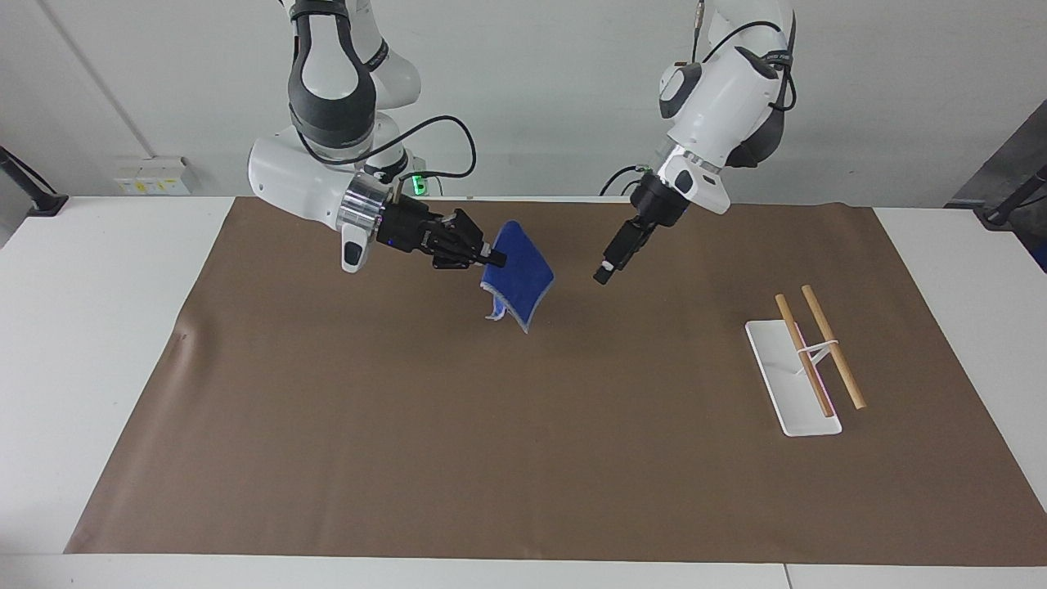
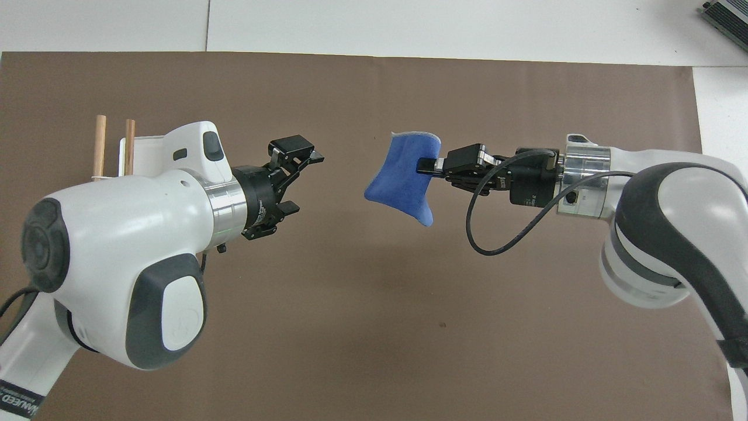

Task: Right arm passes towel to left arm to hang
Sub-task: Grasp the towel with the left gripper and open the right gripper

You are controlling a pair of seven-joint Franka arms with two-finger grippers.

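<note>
Table [image 1: 98, 327]: white top, with joins between panels showing along its edges.
Mat [image 1: 523, 458]: 1 brown sheet lying flat on the table, covering most of it; bare white strips remain at both ends.
Rack [image 1: 792, 378]: white flat base on the mat, toward the left arm's end, carrying 2 wooden rods [image 1: 833, 346] side by side.
</note>
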